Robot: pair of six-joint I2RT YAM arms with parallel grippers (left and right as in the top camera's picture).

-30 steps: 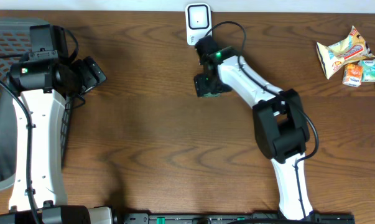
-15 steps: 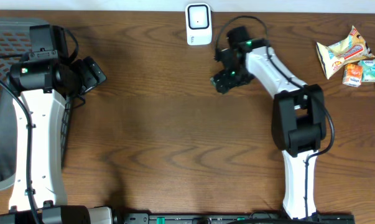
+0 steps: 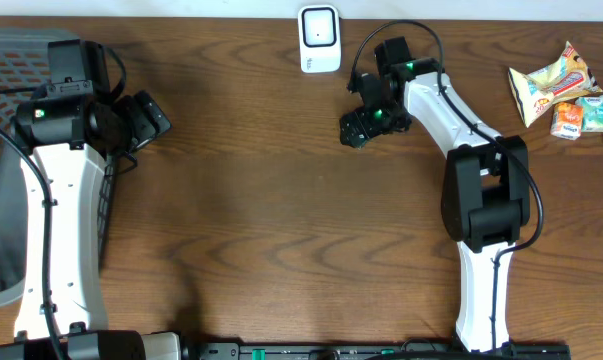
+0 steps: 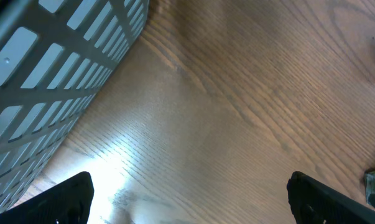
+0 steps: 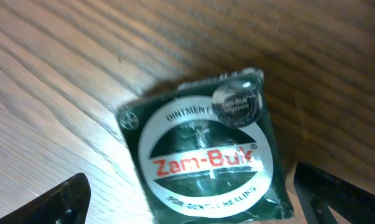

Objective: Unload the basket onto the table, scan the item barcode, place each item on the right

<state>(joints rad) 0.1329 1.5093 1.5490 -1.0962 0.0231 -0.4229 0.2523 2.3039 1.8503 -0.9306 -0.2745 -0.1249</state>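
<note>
The item is a dark green Zam-Buk ointment pack [image 5: 203,152] with a white oval label, lying face up on the wooden table; no barcode shows. In the overhead view the pack [image 3: 354,130] sits below and right of the white scanner [image 3: 319,38] at the table's back edge. My right gripper [image 5: 199,200] is open, its fingertips either side of the pack with a gap on each side. Overhead, the right gripper [image 3: 369,118] hovers over the pack. My left gripper [image 3: 146,118] is open over bare wood at the far left, nothing between its fingers [image 4: 63,199].
A grey mesh basket [image 3: 1,150] stands at the table's left edge, close to the left arm, and its wall [image 4: 50,62] fills the upper left of the left wrist view. Snack packets [image 3: 551,85] and small cartons [image 3: 586,115] lie at the back right.
The right arm swung right, away from the scanner, carrying the pack with it. Its jaws then widened and the pack now rests on the table. The left arm has not moved.
</note>
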